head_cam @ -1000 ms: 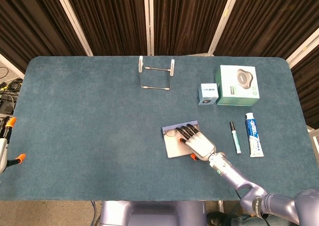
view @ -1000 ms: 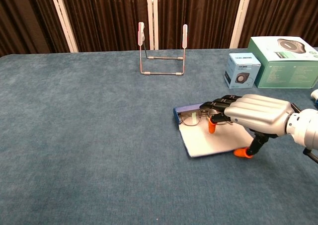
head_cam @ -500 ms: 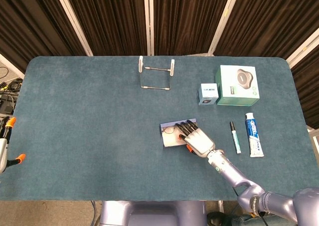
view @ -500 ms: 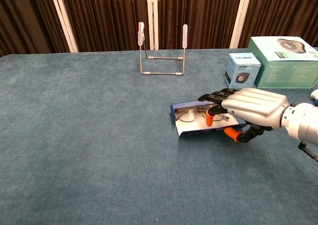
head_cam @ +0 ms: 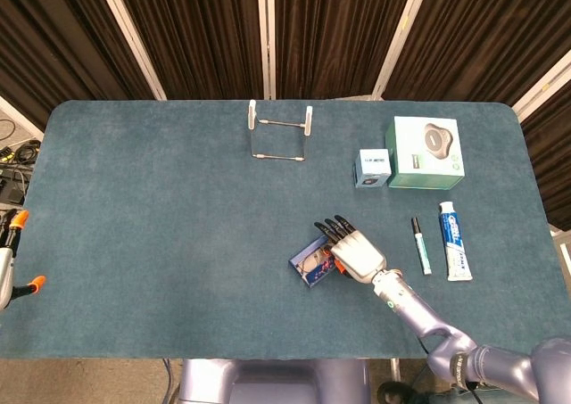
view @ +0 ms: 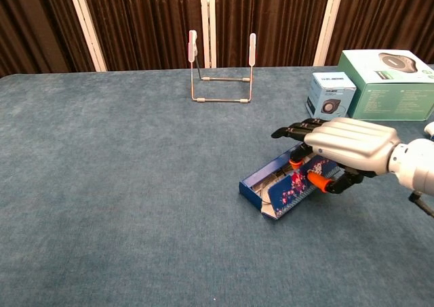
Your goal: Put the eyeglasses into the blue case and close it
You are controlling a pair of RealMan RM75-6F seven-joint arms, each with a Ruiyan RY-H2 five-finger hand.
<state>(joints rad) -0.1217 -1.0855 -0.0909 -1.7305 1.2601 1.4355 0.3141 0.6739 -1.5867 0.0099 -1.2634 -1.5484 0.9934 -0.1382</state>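
Dark curtained backdrop, teal felt desk (head_cam: pixel 178 226) filling both views. Blue case (view: pixel 285 181) near-right of centre, lid half folded over the tray, patterned outside of the lid facing near-right; propped at that slant because the right robot hand (view: pixel 342 148) has an orange-tipped thumb under or against the lid edge and dark fingers reaching over the far rim, apparently to swing the lid shut while steadying the tray. Hand half-curled, pressing on the lid rather than wrapped around it. Eyeglasses (head_cam: pixel 314 263) sitting inside the tray, only a thin glimpse of frame under the lid in head view and in chest view, so exact lie hard to tell. Long axis of case running diagonally, near-left end to far-right end in chest view; open side of the hinge gap facing up and far-left. Judged: insertion done, closing step under way, lid not yet flat. Left robot hand (head_cam: pixel 11 234) parked at far left edge of head view, off the desk, fingers too cropped to tell spread or curled. Wire stand (head_cam: pixel 280 132) at far centre, small box (head_cam: pixel 373 168) and green box (head_cam: pixel 425 152) far right, marker (head_cam: pixel 421 245) and toothpaste tube (head_cam: pixel 455 241) right, all well apart from the case.
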